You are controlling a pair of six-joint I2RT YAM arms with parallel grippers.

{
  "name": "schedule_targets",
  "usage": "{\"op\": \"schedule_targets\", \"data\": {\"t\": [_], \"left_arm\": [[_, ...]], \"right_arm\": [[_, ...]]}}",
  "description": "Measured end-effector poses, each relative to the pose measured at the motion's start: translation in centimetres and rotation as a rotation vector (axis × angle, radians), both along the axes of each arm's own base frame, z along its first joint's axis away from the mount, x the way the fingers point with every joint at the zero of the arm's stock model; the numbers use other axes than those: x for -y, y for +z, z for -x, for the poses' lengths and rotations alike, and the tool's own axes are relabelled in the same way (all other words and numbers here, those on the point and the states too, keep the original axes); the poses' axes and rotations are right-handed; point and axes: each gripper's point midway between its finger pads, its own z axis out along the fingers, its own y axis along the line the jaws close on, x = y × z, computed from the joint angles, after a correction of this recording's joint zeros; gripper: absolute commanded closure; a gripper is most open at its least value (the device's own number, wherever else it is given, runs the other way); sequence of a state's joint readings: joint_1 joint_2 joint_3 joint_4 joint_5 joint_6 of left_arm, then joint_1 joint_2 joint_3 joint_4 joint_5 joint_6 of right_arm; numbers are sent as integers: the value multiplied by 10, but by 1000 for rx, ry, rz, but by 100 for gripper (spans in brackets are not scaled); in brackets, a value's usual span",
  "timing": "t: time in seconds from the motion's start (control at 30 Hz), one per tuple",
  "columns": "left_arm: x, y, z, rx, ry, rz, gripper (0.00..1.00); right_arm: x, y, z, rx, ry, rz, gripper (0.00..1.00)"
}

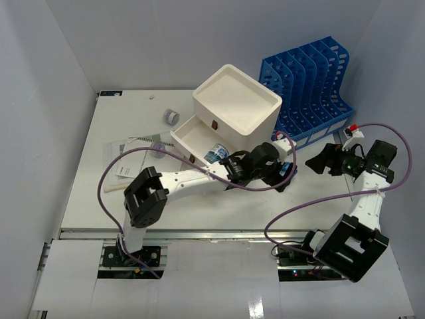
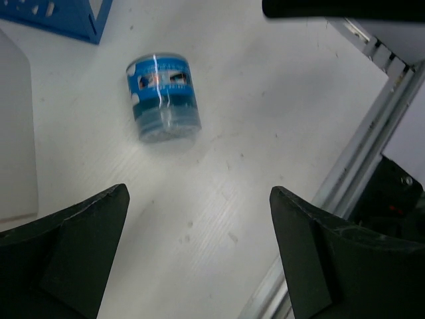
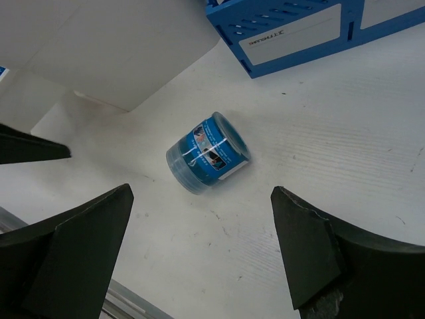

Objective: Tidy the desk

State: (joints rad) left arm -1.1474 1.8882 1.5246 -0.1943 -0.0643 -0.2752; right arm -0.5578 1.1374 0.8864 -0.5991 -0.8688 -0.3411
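Observation:
A small clear jar with a blue label [image 2: 163,100] lies on its side on the white desk [image 1: 86,193], between my two grippers and touching neither. My left gripper [image 2: 199,191] is open, its fingers wide apart over bare desk, and the jar is a little beyond the tips. My right gripper [image 3: 202,191] is open too, facing the same jar [image 3: 207,154] from the other side. In the top view the left gripper [image 1: 287,177] reaches across in front of the drawer box, and the right gripper [image 1: 320,163] points at it.
The white drawer box [image 1: 236,106] stands mid-desk with its lower drawer [image 1: 196,136] pulled out, a blue-labelled jar [image 1: 214,153] in it. A blue file rack [image 1: 309,86] stands at back right. Papers [image 1: 136,154], a wooden stick [image 1: 115,188] and a small grey roll [image 1: 172,117] lie to the left.

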Motion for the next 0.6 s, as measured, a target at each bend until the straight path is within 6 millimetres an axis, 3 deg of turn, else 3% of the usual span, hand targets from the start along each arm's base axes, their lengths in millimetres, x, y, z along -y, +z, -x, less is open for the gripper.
{"op": "schedule_targets", "data": {"t": [0.3,0.43,0.6], "left_arm": [[66,-45,-42,4,17,-92,2],[76,-65,-55,-9,30,-129,2],[68,-84,-71,-8,60,-182,2]], "right_arm": [[-3,2,2,36,10,-2,10],[1,3,0,55,1,23,10],[8,3,-3,65,-17,46,10]]}}
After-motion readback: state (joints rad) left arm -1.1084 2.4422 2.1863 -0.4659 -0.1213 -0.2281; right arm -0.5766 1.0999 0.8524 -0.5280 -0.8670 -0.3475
